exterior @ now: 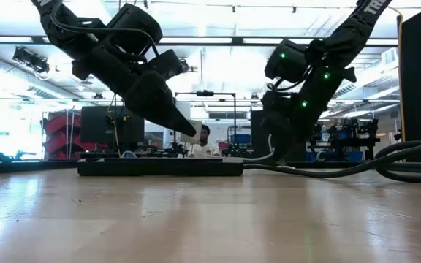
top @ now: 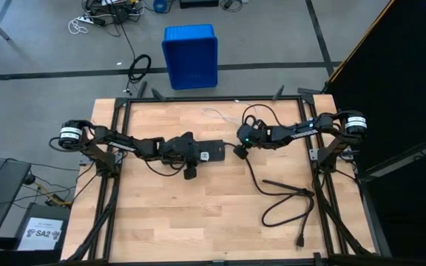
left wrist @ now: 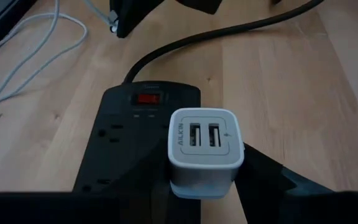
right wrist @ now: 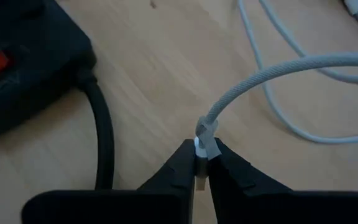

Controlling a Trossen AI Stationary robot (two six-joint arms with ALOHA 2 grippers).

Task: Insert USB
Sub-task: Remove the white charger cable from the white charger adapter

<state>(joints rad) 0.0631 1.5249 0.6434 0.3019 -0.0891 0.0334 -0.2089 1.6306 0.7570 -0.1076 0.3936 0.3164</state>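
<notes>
A white two-port charger point(left wrist: 205, 146) hangs just above the black power strip point(left wrist: 129, 124), whose red switch point(left wrist: 148, 98) shows. My left gripper point(left wrist: 204, 196) is shut on the charger, seen in the high view as a white block point(top: 205, 156) over the strip point(top: 217, 144). The USB is a thin white braided cable point(right wrist: 278, 68). My right gripper point(right wrist: 202, 163) is shut on its plug end, just right of the strip's cord end point(top: 239, 151). The rest of the cable point(top: 217, 114) lies slack on the table behind. My left gripper pinches the charger's two opposite side walls point(left wrist: 234, 171) between its fingers, slanting down from the table's left side. The charger is clear of the strip, its port face turned up and back at the wrist camera. My right gripper pinches the small white plug point(right wrist: 202, 146) at the cable's end between its two fingertips, slanting down from the table's right side. The cable rises from the fingers, bends away and runs slack onto the wood.
The strip's thick black cord point(top: 287, 196) runs from its right end and loops over the table's near right part. A blue bin point(top: 191, 55) stands on the floor beyond the far edge. Bare wood lies at the near left.
</notes>
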